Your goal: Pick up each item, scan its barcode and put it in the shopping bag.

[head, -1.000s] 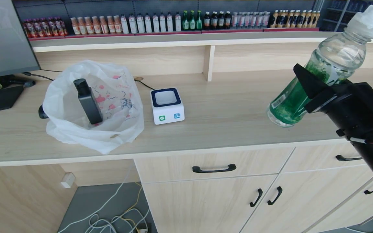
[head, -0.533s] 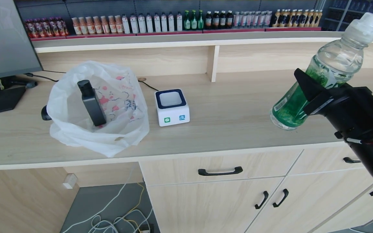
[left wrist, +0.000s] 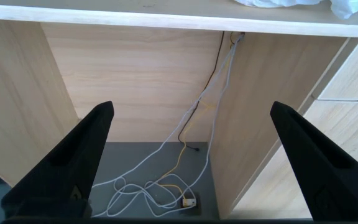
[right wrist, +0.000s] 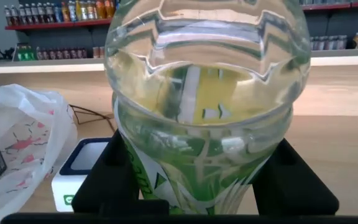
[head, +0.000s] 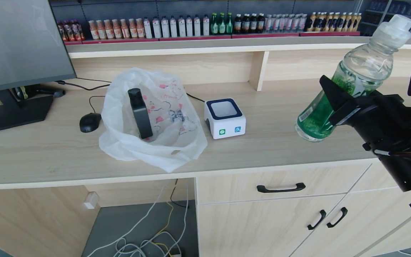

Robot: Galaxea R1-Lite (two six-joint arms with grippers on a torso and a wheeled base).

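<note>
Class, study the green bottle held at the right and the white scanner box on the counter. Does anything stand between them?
Nothing visible does. Only bare counter lies between the green bottle and the scanner; the shopping bag sits beyond the scanner.

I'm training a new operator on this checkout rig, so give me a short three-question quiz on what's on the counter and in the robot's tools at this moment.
1. True or false: the right tool is shut on the green-labelled bottle.
2. What stands inside the shopping bag? A) a black bottle B) a red can C) a carton
3. Fill in: the white scanner sits on the counter on the robot's ____ side of the bag.

Key: 1 true; 2 A; 3 right.
</note>
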